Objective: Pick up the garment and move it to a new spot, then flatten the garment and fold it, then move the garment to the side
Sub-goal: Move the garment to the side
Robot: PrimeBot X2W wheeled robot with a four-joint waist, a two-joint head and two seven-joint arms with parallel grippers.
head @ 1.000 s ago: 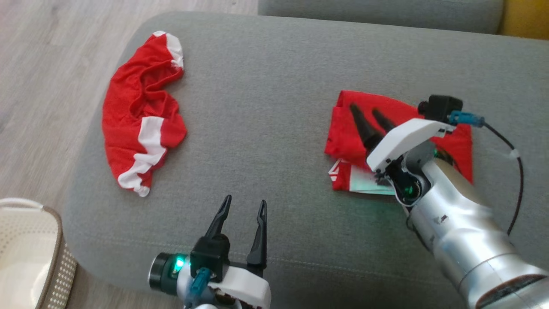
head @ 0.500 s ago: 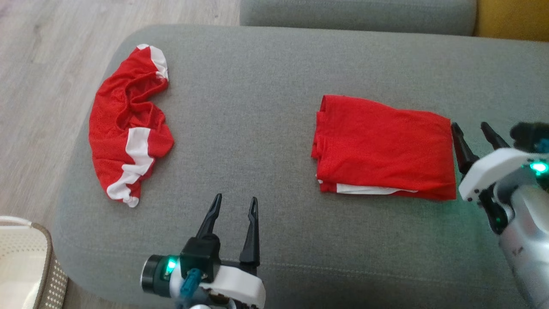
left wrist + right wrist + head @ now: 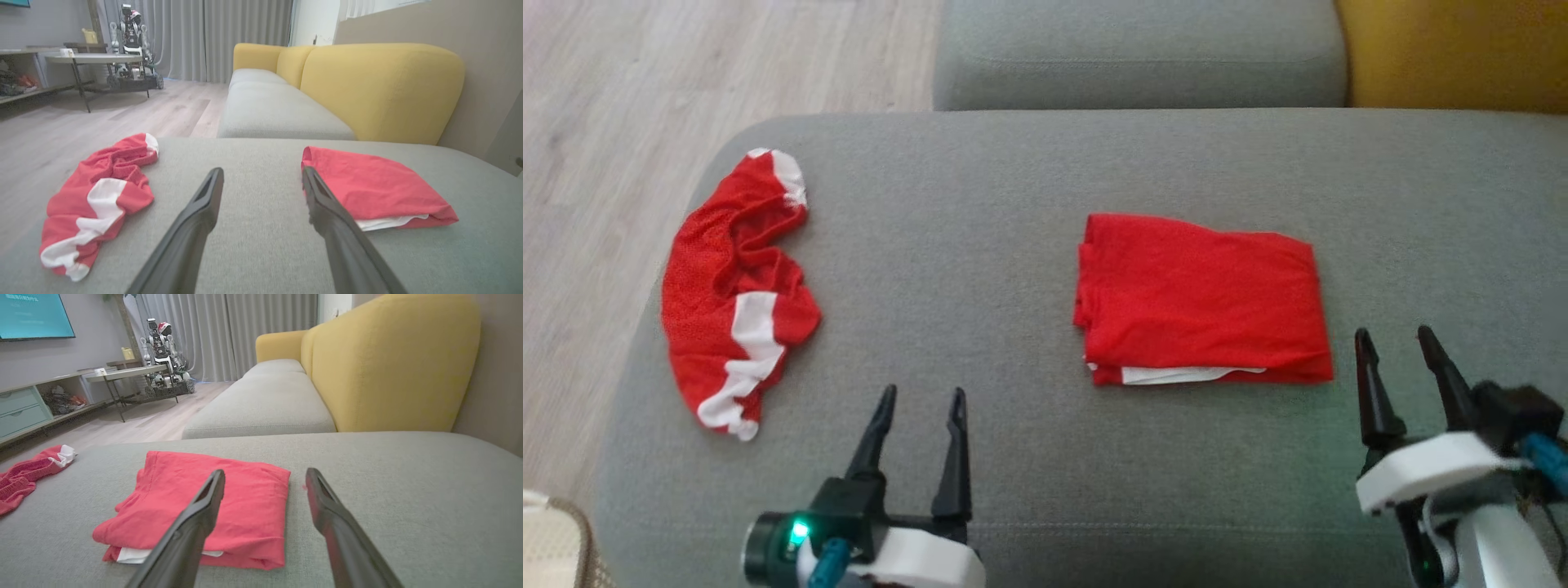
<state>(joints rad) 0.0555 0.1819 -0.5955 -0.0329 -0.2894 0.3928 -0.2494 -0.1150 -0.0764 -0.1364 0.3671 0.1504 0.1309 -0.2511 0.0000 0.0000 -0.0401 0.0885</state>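
Sofa, mid-chore: a folded red garment (image 3: pixel 1201 298) lies flat right of centre on the grey sofa seat (image 3: pixel 980 245), a white layer peeping from its lower edge. A second, crumpled red-and-white garment (image 3: pixel 731 286) sprawls at the left of the frame near the cushion's rounded edge. The left gripper (image 3: pixel 923 392) hovers at the bottom of the frame between the two pieces, and the right gripper (image 3: pixel 1392 332) sits at the lower right, just beside the folded garment's corner. Both sets of jaws stand wide apart and hold nothing. Both pieces look like thin, light sports mesh: limp, easily bunched, too soft to keep a shape once lifted, and unlikely to suffer from a firm pinch. The folded stack would probably slide apart if taken by its top layer alone, so a bite through all layers at its two lower corners looks safest. The crumpled piece seems best taken along its white-banded hem, at the upper and lower ends of the heap, so that it hangs open rather than knotted. The soft cushion is likely to give under pressure, so the jaws could catch upholstery too.
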